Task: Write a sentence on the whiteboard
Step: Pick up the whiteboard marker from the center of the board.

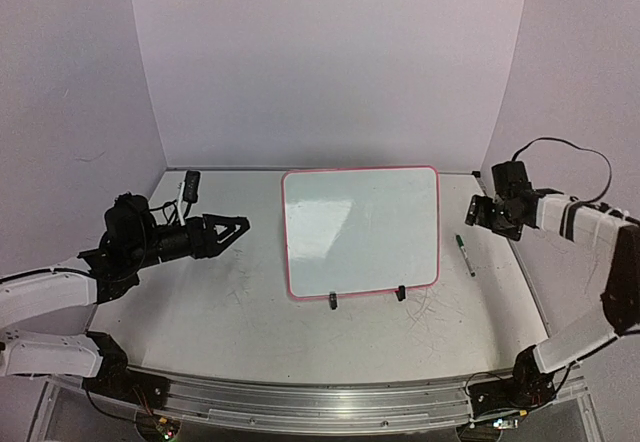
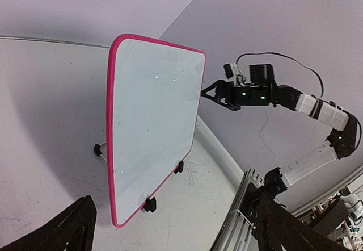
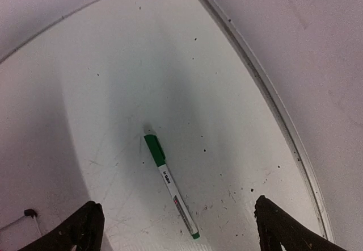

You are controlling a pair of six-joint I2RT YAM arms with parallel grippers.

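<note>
Right gripper (image 3: 178,220) hangs spread and empty above the green marker (image 3: 169,187) lying on the table (image 1: 200,302); an off-centre pinch could roll it away towards the table's edge. Left of it, well apart, stands the whiteboard (image 1: 360,227), no sentence discernible; left gripper (image 1: 232,227), also spread, hovers beyond
</note>
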